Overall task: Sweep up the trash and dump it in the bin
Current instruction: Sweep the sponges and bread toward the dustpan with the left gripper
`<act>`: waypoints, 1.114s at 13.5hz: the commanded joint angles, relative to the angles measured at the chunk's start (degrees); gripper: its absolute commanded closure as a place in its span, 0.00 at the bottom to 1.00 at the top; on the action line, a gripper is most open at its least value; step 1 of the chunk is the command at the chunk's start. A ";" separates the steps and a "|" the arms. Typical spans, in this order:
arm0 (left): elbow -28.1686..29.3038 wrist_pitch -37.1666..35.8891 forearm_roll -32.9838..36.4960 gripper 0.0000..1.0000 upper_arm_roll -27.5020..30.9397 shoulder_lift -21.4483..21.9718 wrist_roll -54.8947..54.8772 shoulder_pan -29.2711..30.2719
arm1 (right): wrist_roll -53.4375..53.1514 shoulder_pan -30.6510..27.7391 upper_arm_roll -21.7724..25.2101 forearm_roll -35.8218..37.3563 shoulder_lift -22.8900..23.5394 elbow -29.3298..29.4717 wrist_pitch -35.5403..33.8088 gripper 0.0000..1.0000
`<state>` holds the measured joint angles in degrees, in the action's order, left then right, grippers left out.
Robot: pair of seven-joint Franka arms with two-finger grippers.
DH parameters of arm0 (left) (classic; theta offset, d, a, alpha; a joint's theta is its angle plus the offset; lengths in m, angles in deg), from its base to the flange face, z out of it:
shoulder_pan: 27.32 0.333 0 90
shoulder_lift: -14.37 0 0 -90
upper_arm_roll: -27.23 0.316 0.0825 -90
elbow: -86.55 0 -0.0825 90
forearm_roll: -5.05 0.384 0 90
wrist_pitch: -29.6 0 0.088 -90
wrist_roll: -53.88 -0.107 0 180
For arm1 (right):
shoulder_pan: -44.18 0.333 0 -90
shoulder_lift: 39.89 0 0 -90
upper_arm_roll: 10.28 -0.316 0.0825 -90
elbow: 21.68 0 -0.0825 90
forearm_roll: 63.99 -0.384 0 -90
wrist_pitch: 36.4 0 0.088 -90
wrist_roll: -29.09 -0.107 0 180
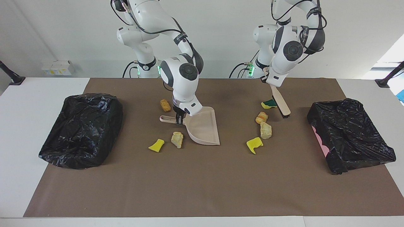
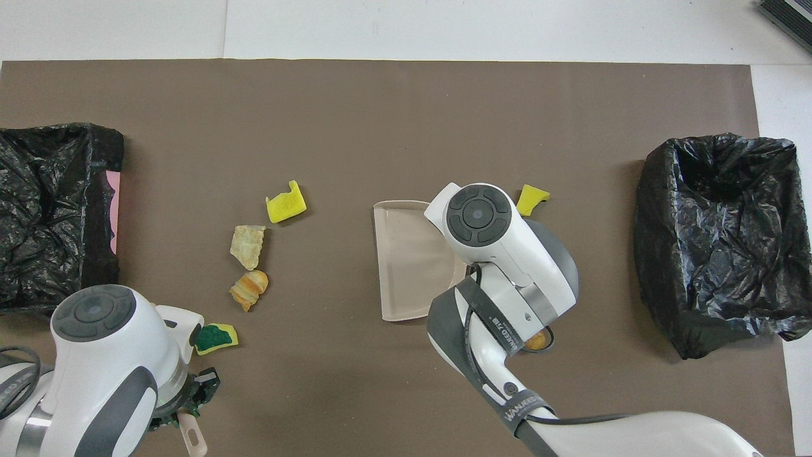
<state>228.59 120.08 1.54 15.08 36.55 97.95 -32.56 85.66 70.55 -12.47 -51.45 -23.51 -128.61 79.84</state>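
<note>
The left gripper [image 1: 270, 82] is clamped on the brush [image 1: 280, 102] handle; the green-topped sponge [image 1: 269, 103] lies at its seven o'clock. The right gripper [image 1: 179, 118] is clamped on the dustpan [image 1: 203, 130] handle, with a beige lump [image 1: 177, 139] at six o'clock.

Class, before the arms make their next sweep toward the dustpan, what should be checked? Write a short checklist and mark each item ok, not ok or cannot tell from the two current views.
1. Left gripper holds the brush by its handle: ok.
2. Right gripper grips the dustpan at its handle: ok.
3. Dustpan's mouth lies flat on the mat: cannot tell.
4. Brush bristles down on the mat: not ok, the brush looks lifted, over the green-topped sponge.
5. Scraps lie between brush and pan: ok for the bread-like chunk, the pale lump and the yellow sponge piece.
6. Pan already loaded: not ok, no scrap shows in it.
</note>
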 commanded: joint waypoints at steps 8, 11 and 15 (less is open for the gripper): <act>4.83 19.02 -12.31 1.00 -6.04 -4.68 21.67 -1.80 | 1.44 0.18 -0.28 0.38 -1.79 -1.88 -1.89 1.00; -1.05 21.31 -11.79 1.00 -5.60 -10.38 15.81 -0.66 | 1.97 0.26 -0.28 0.29 -1.79 -1.96 -2.51 1.00; -1.95 25.80 -11.43 1.00 -5.60 -11.89 -0.87 1.36 | 1.62 0.61 -0.28 0.29 -1.87 -2.05 -2.69 1.00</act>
<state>227.30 144.69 -9.86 9.52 25.58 105.32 -32.02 85.66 71.38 -12.46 -51.41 -23.66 -128.89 78.19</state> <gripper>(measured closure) 0.740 0.683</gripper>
